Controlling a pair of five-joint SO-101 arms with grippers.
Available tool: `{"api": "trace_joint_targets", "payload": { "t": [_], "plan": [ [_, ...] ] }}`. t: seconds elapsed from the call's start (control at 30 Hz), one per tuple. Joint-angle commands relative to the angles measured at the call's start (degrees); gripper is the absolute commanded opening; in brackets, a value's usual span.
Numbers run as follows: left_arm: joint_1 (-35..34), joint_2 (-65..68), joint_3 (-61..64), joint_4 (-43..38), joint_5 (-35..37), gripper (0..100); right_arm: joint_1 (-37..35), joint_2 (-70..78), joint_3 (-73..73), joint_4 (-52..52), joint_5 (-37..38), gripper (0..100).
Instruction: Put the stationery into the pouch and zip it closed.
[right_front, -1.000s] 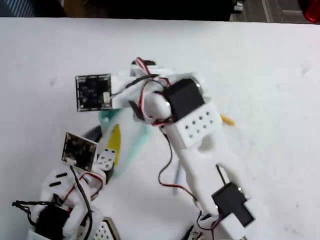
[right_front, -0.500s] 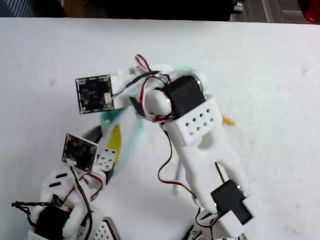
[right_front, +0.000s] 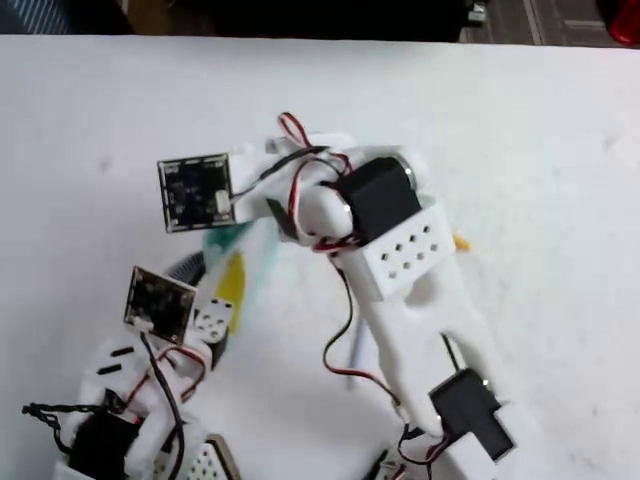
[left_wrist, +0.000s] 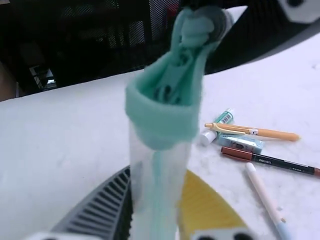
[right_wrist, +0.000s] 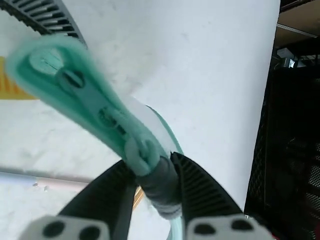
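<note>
1. Clamps the pouch (right_wrist: 95, 107) by its zip end between the right gripper's (right_wrist: 152, 180) black fingers (right_wrist: 202, 192).
2. Keeps the left gripper (left_wrist: 157, 175) open, grey and yellow fingers (left_wrist: 205, 205) apart.
3. Holds the pouch in the right gripper alone.
4. Leaves outside the pouch, just beside it on the table (left_wrist: 60, 130): orange pen (left_wrist: 260, 133), red pen (left_wrist: 272, 161), white pen (left_wrist: 262, 190), small tube (left_wrist: 220, 121).
</note>
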Motion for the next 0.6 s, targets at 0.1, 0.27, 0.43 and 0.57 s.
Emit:
{"api": "trace_joint_targets", "payload": {
  "t": [0.1, 0.27, 0.43, 0.57],
  "plan": [
    [0.0, 0.0, -2.0, -0.9, 7.9, 25, -1.2, -3.1, 1.2, 1.1, 0.2, 1.5],
    [0.4, 0.0, -2.1, -1.0, 7.9, 21, -1.5, -3.0, 1.2, 1.1, 0.2, 1.5],
    [0.7, 0.0, -4.3, 0.5, 7.5, 5, -1.5, -3.3, 1.2, 1.2, -1.1, 2.0],
    [3.1, 0.0, -3.6, 0.5, 5.5, 3, -2.4, -3.8, 0.8, 1.2, -6.3, 11.7]
  ]
}}
